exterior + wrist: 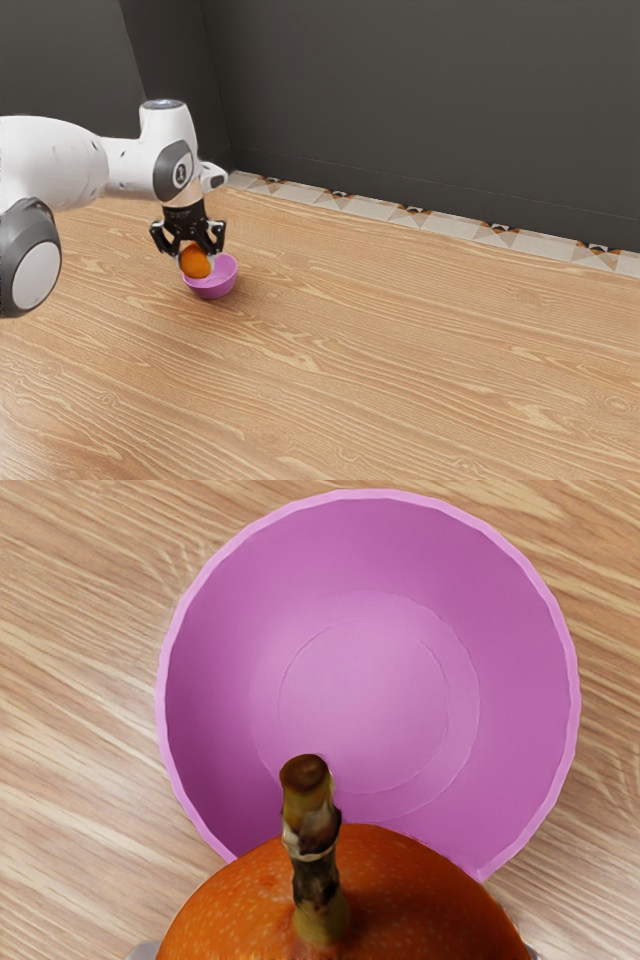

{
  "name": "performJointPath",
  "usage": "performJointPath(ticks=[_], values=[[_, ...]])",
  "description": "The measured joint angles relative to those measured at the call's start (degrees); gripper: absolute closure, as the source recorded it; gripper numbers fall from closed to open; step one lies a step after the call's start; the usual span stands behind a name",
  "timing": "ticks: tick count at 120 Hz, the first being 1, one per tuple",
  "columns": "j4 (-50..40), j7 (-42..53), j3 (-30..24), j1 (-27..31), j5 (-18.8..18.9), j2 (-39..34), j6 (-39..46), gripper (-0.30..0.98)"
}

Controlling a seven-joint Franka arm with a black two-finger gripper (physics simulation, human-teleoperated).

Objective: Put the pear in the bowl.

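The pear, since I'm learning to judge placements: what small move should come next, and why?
I'd probably ease the claw slightly toward the exterior view's right, over the middle of the bowl, before lowering. It holds the pear, which hides part of the bowl's rim in the wrist view and sits off the bowl's middle, toward the exterior view's left.

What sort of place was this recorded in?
Probably a simulated robot test setup in a plain room: a white robot arm reaches over a wood-grain tabletop, with dark walls and a strip of patterned tiles behind.
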Motion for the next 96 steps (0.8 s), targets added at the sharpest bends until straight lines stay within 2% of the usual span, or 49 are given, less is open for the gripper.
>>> performJointPath(ticks=[10, 83, 96], values=[[1.47, 0.22, -2.53, 2.32, 0.01, 1.22, 0.09, 0.4], [8.26, 1.94, -9.41, 9.73, -0.11, 7.51, 0.45, 0.39], [8.47, 2.41, -9.77, 9.9, -0.41, 7.76, 0.43, 0.25]])
